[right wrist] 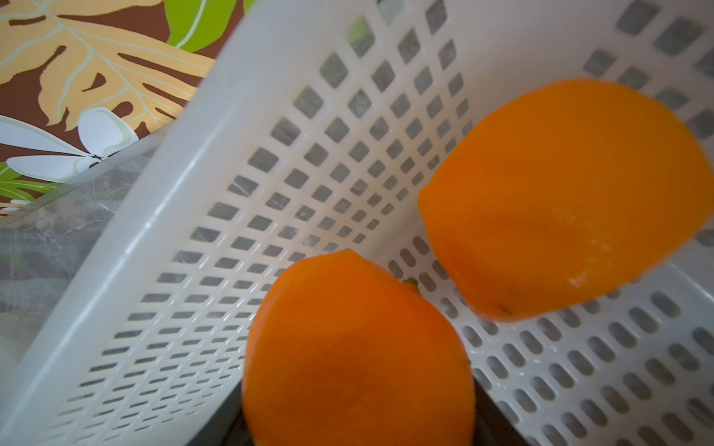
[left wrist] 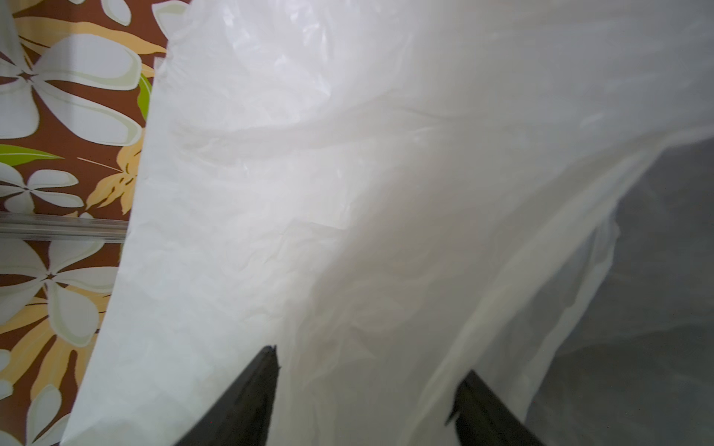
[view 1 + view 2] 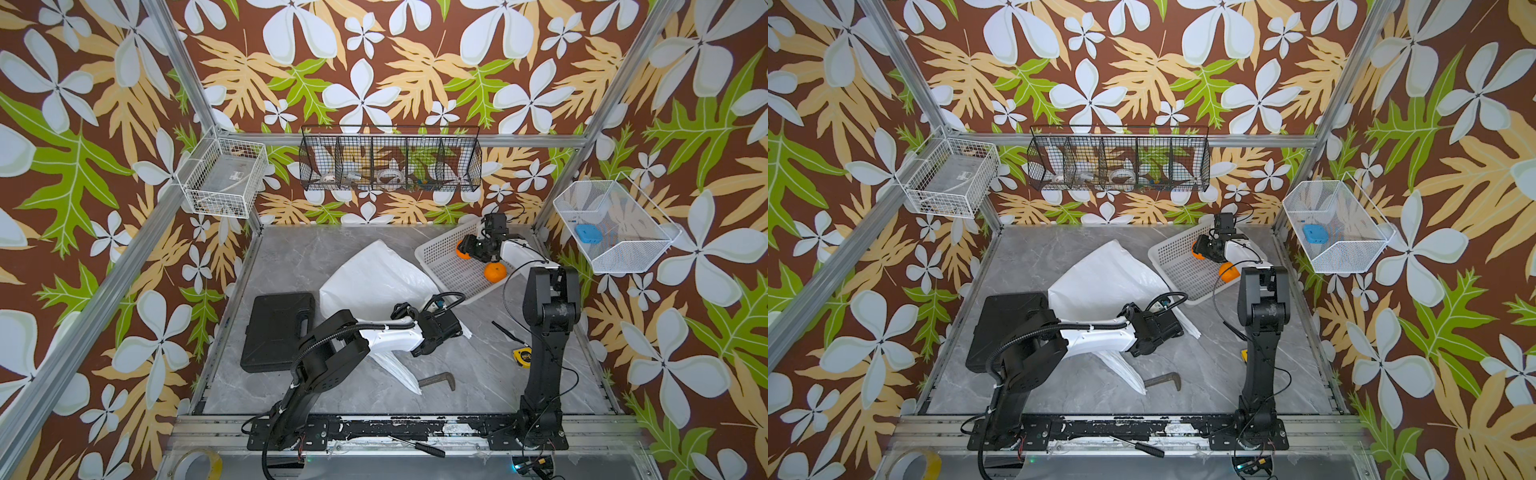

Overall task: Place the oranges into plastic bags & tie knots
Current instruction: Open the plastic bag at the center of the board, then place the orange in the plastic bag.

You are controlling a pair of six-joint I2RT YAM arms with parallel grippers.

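The white plastic bag [image 3: 374,274] [image 3: 1104,278] lies crumpled in the middle of the table. At its near right edge is my left gripper [image 3: 430,326] [image 3: 1152,326]. In the left wrist view the gripper [image 2: 367,382] is open, with its dark fingers [image 2: 262,386] standing apart and bag film [image 2: 347,193] between them. My right gripper [image 3: 467,251] [image 3: 1202,249] reaches into the white perforated basket [image 3: 440,249]. It is shut on an orange [image 3: 461,252] [image 1: 355,347] that fills its jaws. A second orange [image 3: 495,272] [image 1: 560,200] lies loose in the basket. No knot shows.
A black case [image 3: 276,336] lies left of the bag. A metal hook tool [image 3: 438,382], a yellow tape measure [image 3: 522,357] and a black stick [image 3: 505,332] lie at the front right. Wire baskets [image 3: 390,160] hang on the walls. A screwdriver [image 3: 419,446] rests on the front rail.
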